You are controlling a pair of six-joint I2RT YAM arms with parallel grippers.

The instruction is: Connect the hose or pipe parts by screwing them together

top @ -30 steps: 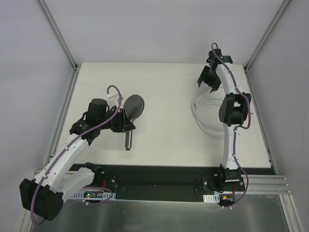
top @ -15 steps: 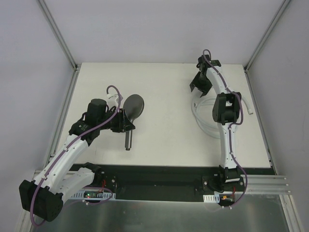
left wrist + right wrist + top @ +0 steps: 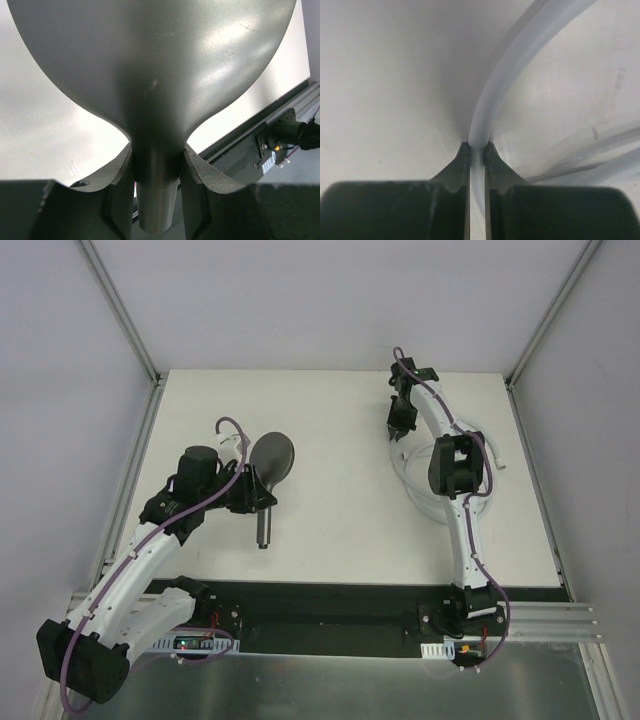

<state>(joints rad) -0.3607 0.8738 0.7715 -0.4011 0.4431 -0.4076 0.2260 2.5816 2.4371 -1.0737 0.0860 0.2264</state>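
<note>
Shower head [image 3: 272, 456]: dark grey, over the left half of the table [image 3: 340, 440]. Round face toward the far side, straight handle pointing at the near edge. Lifted off the surface. In the left wrist view [image 3: 150, 75], fills most of the picture, smooth back toward the camera, narrowing to the neck.

Left gripper [image 3: 256, 497]: clamped on that neck, just where head meets handle. 2 dark fingers [image 3: 120, 175] pressed against either side of it, no gap visible.

Hose [image 3: 409, 476]: pale, thin, looped on the right half of the table, coils partly hidden under the right arm. 1 end showing just right of that arm. Well apart from the shower head; parts not joined.

Right gripper [image 3: 400, 426]: down at the far-left part of the loop. Seen from the right wrist [image 3: 477, 150], pinched shut on a single strand of hose [image 3: 495, 100], which curves away up and right; more strands blurred at lower right.

Edges and room: broad bare stretch of table between the 2 parts. Metal rail [image 3: 128, 490] along the left edge, another on the right, close beside the hose loop. Plain wall behind the far edge. Dark strip [image 3: 330, 602] along the near edge, between the arm bases.
</note>
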